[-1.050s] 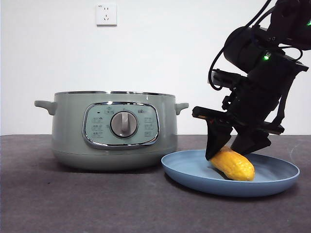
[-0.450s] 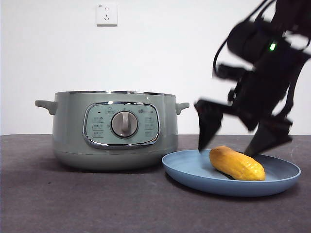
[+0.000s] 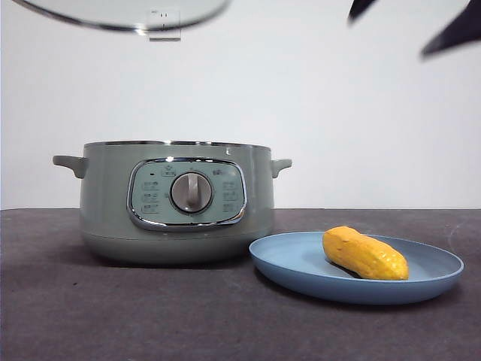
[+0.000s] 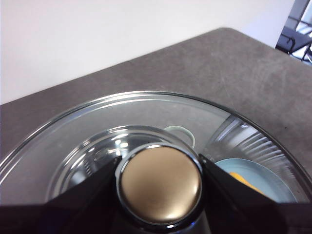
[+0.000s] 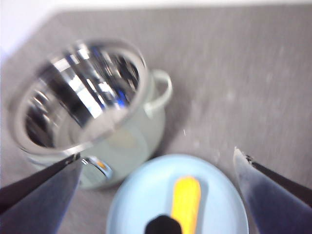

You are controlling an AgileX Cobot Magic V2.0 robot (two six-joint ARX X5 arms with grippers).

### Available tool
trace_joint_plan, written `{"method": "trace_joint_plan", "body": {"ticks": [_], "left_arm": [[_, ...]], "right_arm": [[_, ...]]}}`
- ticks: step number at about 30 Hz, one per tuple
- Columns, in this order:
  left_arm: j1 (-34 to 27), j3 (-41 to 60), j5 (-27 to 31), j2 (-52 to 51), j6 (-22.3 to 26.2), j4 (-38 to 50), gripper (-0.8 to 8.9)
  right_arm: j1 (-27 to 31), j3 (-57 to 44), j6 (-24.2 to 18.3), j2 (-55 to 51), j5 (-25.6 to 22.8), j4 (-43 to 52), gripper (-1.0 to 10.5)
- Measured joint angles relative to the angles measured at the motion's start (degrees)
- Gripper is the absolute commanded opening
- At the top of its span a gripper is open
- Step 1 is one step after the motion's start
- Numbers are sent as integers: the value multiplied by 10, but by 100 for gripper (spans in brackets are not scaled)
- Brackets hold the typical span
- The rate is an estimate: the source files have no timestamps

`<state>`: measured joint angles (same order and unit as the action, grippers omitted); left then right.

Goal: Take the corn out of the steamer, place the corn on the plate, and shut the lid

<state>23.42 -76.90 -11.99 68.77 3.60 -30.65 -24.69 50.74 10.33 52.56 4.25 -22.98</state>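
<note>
I see the corn (image 3: 365, 253) lying on the blue plate (image 3: 301, 272), steamer (image 3: 176, 200) open. My right gripper (image 5: 156, 195) hangs released above; my left gripper (image 4: 160, 187) grasps the glass lid (image 4: 78, 141), not yet closed.

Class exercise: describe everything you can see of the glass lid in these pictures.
The lid is a round clear glass dome with a chrome rim and a chrome-ringed knob that looks golden-tan here. It hangs in the air above the open steamer, touching nothing but the left gripper, whose jaws clamp the knob from both sides.
</note>
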Motion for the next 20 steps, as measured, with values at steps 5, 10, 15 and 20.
{"method": "trace_joint_plan", "body": {"ticks": [5, 10, 15, 20], "left_arm": [[3, 0, -2, 78, 21, 54, -8], [3, 0, 0, 145, 29, 86, -8], [3, 0, 0, 194, 31, 146, -8], [3, 0, 0, 226, 31, 166, -8]], "right_arm": [[0, 0, 0, -105, -13, -5, 568], [0, 16, 0, -158, -33, -39, 568], [0, 31, 0, -171, -45, -64, 568], [0, 31, -1, -168, -45, -67, 568]]}}
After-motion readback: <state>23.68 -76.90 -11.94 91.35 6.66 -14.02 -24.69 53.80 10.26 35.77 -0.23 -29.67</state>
